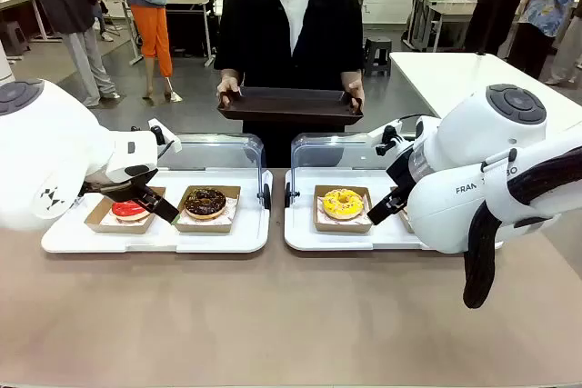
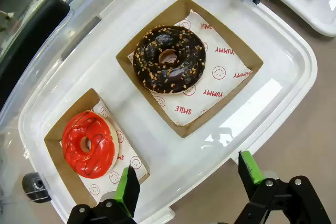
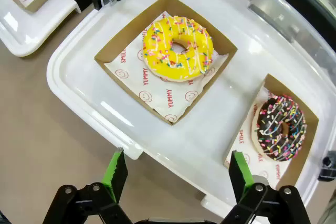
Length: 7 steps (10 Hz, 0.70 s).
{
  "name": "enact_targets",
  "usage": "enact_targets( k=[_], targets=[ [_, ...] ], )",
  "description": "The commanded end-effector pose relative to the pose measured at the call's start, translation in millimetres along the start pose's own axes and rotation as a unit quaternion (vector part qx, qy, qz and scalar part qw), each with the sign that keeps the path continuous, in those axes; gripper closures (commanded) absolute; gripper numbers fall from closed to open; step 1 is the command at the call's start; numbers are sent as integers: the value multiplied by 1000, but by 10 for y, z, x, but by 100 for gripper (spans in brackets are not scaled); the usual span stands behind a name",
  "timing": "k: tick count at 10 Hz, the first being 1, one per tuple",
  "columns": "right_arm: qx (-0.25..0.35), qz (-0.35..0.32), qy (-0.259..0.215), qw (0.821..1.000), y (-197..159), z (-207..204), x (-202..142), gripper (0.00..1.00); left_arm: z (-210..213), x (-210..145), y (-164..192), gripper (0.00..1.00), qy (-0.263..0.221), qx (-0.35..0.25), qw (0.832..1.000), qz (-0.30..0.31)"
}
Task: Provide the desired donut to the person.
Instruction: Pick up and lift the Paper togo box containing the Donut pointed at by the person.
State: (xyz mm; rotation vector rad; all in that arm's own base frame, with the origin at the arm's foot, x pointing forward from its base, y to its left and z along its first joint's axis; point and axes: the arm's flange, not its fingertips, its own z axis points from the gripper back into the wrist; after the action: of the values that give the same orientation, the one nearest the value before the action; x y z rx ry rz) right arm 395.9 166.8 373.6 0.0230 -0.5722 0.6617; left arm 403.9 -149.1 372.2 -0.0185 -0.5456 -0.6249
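The person (image 1: 289, 24) stands at the far side and holds a dark serving tray (image 1: 289, 104) in both hands. A red-glazed donut (image 1: 130, 211) (image 2: 88, 144) and a chocolate donut with nut bits (image 1: 205, 202) (image 2: 168, 59) sit in card boxes on the left white tray (image 1: 64, 241). On the right white tray (image 1: 309, 241) lie a yellow sprinkled donut (image 1: 343, 203) (image 3: 178, 48) and a chocolate sprinkled donut (image 3: 282, 128). My left gripper (image 1: 150, 199) (image 2: 189, 178) hangs open above the left tray's near edge. My right gripper (image 1: 386, 206) (image 3: 177, 170) hovers open over the right tray's near edge. Neither holds anything.
Clear hinged lids (image 1: 214, 147) stand open behind both white trays. Bare brown tabletop (image 1: 291, 315) stretches in front of them. A white table (image 1: 473, 74) stands at the back right, and other people stand farther off.
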Motion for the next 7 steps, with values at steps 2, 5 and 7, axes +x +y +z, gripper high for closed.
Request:
enact_targets(
  k=[2,5,7],
  targets=[
    [0,0,0,1000,0,0,0,0,0,-1,-1,0,0,0,1000,0],
    [0,0,0,1000,0,0,0,0,0,-1,-1,0,0,0,1000,0],
    [0,0,0,1000,0,0,0,0,0,-1,-1,0,0,0,1000,0]
  ],
)
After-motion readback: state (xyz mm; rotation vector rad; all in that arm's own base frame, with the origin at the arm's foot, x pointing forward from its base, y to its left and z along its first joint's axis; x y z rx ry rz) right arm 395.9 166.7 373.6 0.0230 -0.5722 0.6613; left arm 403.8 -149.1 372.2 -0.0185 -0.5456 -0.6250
